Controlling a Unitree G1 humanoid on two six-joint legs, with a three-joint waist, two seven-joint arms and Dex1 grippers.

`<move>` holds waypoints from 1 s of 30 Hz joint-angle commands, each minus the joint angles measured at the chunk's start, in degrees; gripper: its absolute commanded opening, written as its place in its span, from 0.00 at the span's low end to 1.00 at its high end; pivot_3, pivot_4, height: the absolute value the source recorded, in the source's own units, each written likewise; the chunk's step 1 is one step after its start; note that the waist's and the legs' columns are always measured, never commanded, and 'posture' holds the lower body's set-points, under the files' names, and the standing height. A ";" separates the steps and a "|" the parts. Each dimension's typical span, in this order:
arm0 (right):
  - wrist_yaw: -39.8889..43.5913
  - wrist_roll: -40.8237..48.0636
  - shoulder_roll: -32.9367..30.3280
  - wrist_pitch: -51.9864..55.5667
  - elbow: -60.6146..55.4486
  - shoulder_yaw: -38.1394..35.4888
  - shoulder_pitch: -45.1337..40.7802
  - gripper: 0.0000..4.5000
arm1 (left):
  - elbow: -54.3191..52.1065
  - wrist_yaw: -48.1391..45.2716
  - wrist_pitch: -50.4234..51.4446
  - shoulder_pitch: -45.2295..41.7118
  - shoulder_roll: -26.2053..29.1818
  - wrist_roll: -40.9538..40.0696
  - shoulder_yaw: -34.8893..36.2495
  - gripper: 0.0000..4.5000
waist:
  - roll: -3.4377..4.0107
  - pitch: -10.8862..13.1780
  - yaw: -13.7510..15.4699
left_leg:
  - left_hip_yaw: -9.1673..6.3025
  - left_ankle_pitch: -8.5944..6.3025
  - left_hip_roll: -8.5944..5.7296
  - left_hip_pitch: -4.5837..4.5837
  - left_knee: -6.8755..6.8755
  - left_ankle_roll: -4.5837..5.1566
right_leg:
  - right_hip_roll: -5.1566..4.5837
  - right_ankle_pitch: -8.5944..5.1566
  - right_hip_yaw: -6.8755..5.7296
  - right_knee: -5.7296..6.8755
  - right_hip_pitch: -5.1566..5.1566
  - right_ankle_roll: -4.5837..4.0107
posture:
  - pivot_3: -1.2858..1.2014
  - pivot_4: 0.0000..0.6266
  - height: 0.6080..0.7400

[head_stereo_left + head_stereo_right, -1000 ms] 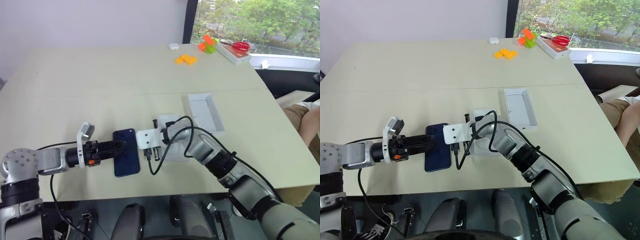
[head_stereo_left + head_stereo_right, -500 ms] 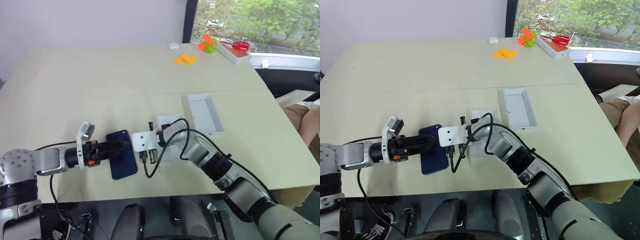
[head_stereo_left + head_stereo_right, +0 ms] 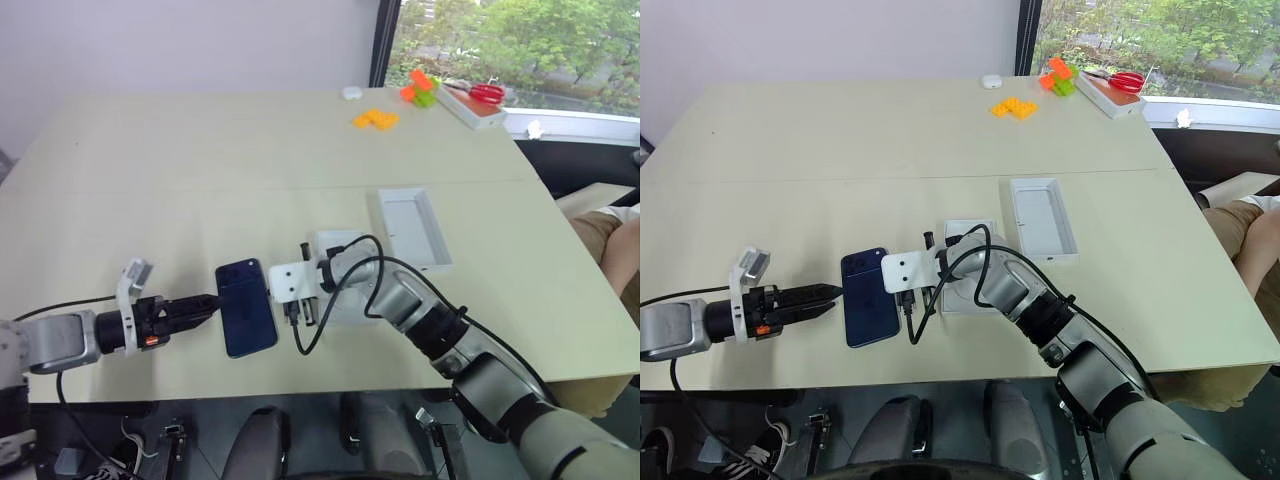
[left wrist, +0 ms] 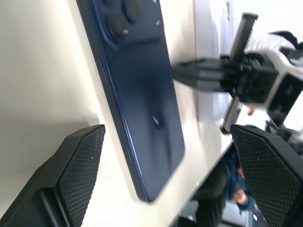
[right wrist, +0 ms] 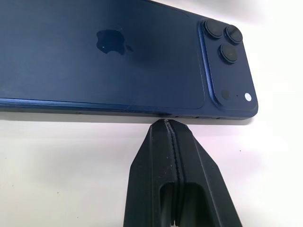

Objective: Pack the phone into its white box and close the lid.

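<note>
The phone (image 3: 246, 308) lies flat, glossy back up, on the bench (image 3: 200, 160) between the open left tool (image 3: 203, 305) and closed right tool (image 5: 171, 127); likely stiff, slippery, best gripped across its long edges.

- Broad pale beige tabletop (image 3: 220, 160) with a seam across the middle.
- Plain white wall (image 3: 180, 45) behind it.
- Dark-framed window (image 3: 520, 40) at the far right showing green trees in daylight.
</note>
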 commanded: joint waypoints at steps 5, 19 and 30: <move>1.22 -0.66 0.01 1.46 -1.03 1.21 1.18 0.01 | 1.16 2.46 -0.82 -3.74 -5.71 0.87 -2.85 1.00 | 0.03 -0.05 0.75 | -0.03 0.01 -0.08 0.08 0.06 0.01 | -0.04 0.00 -0.03 0.01 0.14 0.02 | 0.52 0.24 1.00; 0.62 -1.30 0.73 1.49 -0.23 0.21 1.04 0.01 | 2.88 9.27 -0.34 -6.70 -8.94 -7.34 -1.85 1.00 | 0.03 -0.06 1.59 | -0.10 0.02 -0.06 0.57 0.07 0.01 | -0.02 -0.24 -0.07 -0.04 0.66 0.25 | 0.52 0.24 1.00; 0.85 -1.71 0.82 0.81 0.25 0.14 1.79 0.01 | 0.73 23.91 -4.00 -6.00 -1.80 -19.61 -8.14 1.00 | 0.03 -0.06 1.26 | -0.14 0.02 -0.01 0.57 0.03 0.00 | -0.05 -0.24 -0.06 -0.13 0.66 0.25 | 0.52 0.24 1.00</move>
